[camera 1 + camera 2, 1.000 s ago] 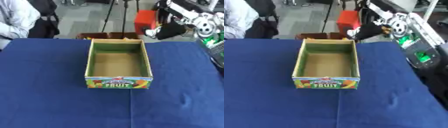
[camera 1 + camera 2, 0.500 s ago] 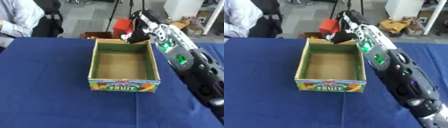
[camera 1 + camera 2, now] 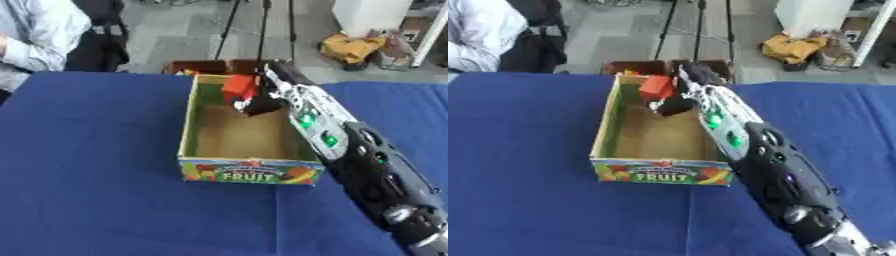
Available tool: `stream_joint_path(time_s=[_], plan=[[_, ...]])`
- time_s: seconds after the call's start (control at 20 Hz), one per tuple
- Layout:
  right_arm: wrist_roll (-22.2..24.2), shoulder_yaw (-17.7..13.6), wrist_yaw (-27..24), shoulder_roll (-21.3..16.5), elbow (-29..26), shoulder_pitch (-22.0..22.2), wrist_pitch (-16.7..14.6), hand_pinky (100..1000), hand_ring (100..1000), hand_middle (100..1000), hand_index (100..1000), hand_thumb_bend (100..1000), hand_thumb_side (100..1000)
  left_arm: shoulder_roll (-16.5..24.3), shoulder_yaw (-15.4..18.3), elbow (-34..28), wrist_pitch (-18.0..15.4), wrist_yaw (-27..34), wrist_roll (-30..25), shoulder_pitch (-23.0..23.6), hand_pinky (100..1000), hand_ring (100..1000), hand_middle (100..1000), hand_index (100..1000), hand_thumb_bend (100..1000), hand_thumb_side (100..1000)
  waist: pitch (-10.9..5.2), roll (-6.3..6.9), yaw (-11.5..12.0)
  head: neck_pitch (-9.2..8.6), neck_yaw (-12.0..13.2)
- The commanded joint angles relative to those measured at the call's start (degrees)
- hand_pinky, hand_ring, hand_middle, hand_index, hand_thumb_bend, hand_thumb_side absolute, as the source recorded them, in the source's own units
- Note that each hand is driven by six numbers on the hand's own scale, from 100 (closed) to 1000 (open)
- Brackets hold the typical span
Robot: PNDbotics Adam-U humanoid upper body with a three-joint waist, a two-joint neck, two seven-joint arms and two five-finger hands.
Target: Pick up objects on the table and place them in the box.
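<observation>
Left eye view: the right hand (image 3: 261,102) reaches over the far end of the box (image 3: 197,131). Its fingers are curled round a red block (image 3: 238,88). The block is up in the air above the inside of the box, near the far wall. It has not been let go yet. The floor of the box looks bare, so I think this is the first thing going in. No other things lie on the cloth to pick up. The left hand is not seen.

Right eye view: the box sits on a blue cloth (image 3: 527,200) that covers the table. Behind the table is a grey floor with a yellow bag (image 3: 794,48), and a brown crate (image 3: 636,67) just past the box.
</observation>
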Motion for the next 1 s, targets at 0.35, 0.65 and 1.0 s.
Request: stream_joint_path(time_s=[0.35,0.65,1.0], plan=[[4.0,-1.4,-1.1,-0.4,7.4,-0.9,-7.6,515,654,566,638,133,538,0.8,0.3,-0.8,0.3,0.2,-0.2,-0.6,857,925,883,986,116,1000,-0.64,-0.17,-0.1,-0.43,0.1],[8.3,-2.2,-0.2,-1.1,6.9,-1.4,-9.5,666,798,739,774,410,674,0.8,0.4,-0.8,0.3,0.0,-0.1,-0.2,857,926,882,986,110,1000,-1.31,-0.12,-0.7,0.08,0.4],[7.7,-2.1,0.1,-2.3,2.3,-2.1,-8.9,678,804,748,803,429,676,0.8,0.4,-0.8,0.4,-0.1,-0.3,0.3,857,926,882,986,107,1000,-2.34,0.03,-1.9,0.68,0.7]])
